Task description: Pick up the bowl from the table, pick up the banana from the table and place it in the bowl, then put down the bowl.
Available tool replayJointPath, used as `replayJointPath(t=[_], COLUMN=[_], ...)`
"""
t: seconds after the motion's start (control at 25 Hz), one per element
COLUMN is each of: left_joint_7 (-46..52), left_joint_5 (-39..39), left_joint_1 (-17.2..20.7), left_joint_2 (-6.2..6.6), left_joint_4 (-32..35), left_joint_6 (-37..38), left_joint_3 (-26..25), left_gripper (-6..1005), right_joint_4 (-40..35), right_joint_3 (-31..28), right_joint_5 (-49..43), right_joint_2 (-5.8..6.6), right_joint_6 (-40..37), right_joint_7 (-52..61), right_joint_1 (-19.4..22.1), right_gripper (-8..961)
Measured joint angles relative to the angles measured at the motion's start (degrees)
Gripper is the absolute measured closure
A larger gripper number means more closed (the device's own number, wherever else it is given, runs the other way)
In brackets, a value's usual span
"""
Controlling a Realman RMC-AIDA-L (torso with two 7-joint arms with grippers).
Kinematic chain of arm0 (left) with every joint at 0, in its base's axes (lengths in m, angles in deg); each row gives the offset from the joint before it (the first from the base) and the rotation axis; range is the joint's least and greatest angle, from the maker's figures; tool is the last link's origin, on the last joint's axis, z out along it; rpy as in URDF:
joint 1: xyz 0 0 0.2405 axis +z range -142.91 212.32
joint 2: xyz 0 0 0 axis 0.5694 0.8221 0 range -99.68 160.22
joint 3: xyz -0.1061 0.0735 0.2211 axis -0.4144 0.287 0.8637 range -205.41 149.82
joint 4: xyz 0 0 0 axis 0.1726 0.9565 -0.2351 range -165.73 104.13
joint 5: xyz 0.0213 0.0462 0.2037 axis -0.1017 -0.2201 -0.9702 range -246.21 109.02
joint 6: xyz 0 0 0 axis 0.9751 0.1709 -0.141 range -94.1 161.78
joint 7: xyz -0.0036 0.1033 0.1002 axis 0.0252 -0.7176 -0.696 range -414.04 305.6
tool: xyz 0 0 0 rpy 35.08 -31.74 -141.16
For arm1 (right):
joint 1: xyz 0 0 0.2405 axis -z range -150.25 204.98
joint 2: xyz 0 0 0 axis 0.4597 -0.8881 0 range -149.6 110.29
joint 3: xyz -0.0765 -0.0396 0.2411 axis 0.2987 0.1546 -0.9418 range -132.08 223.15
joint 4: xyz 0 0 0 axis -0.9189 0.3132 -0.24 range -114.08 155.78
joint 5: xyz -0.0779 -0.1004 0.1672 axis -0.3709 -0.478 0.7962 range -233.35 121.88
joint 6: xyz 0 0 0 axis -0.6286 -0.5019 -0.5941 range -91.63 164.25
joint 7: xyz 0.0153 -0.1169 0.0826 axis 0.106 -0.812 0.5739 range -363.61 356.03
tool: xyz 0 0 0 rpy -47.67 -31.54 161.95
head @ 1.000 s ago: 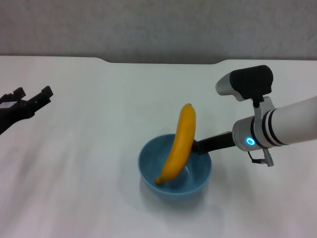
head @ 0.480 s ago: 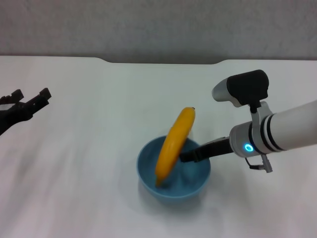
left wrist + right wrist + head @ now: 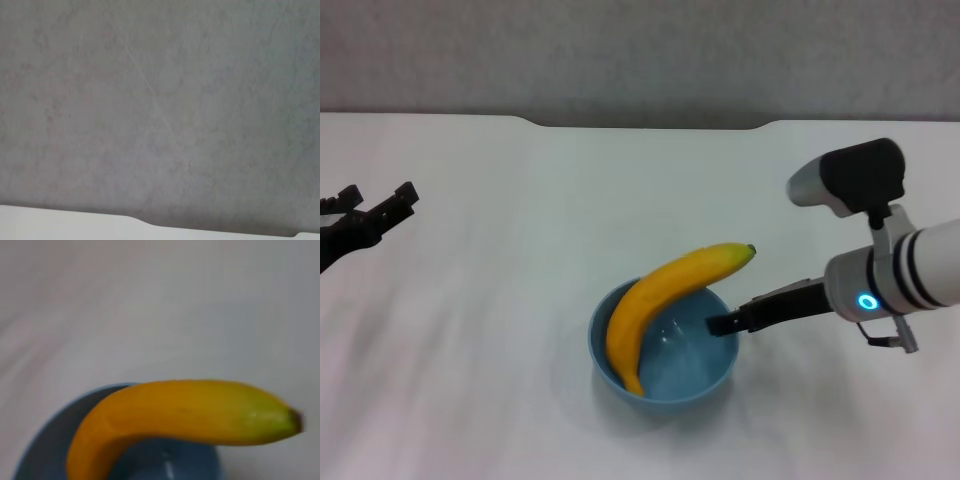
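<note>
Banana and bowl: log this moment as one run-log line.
banana: lying in bowl, tip over rim | right gripper: at bowl rim | left gripper: open, parked far left | table

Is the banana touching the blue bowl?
Touching. In the head view the banana has its lower end down inside the bowl and leans across its rim.

Glossy smooth blue bowl (image 3: 665, 375), smooth-skinned banana (image 3: 665, 295), matt white table (image 3: 520, 220).
</note>
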Motion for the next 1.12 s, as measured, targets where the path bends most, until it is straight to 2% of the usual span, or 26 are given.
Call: replayJointPath(t=[0.08,0.24,0.44,0.56,0.84,1.0,1.08,1.12], left_joint_7=[0.1,-0.1,-0.2,-1.1,-10.2,-13.0,-13.7,-14.3], left_joint_5=[0.0,0.0,1.3,3.1,10.7,13.2,13.3,13.4], left_joint_1=[0.0,0.0,0.1,0.1,-0.6,-1.5,-1.9,-2.0], left_joint_2=[0.01,0.04,-0.01,0.05,0.13,0.19,0.20,0.20], left_joint_4=[0.0,0.1,0.7,2.0,8.3,11.7,13.0,13.7], left_joint_6=[0.0,0.0,0.0,-0.8,-7.8,-8.7,-8.7,-8.8], left_joint_3=[0.0,0.0,-0.5,-0.7,-0.8,-1.0,-1.8,-2.5], left_gripper=[106,105,105,106,106,105,105,105], right_joint_4=[2.4,9.4,22.8,27.5,28.5,28.1,27.1,27.1], right_joint_3=[-0.8,-1.6,0.4,2.2,4.8,5.5,7.4,7.4], right_joint_5=[-2.4,-4.4,-4.1,-4.0,5.9,14.0,22.2,22.2], right_joint_2=[-0.01,-0.07,-0.31,-0.30,-0.33,-0.39,-0.49,-0.49], right_joint_6=[0.7,0.4,-4.7,-9.0,-18.2,-22.3,-28.2,-28.2], right_joint_7=[1.0,0.9,-3.4,-6.7,-19.7,-28.6,-36.4,-36.4], right_joint_1=[1.2,4.9,13.8,18.2,23.7,26.7,29.2,29.2], right_gripper=[108,82,76,78,82,84,84,85])
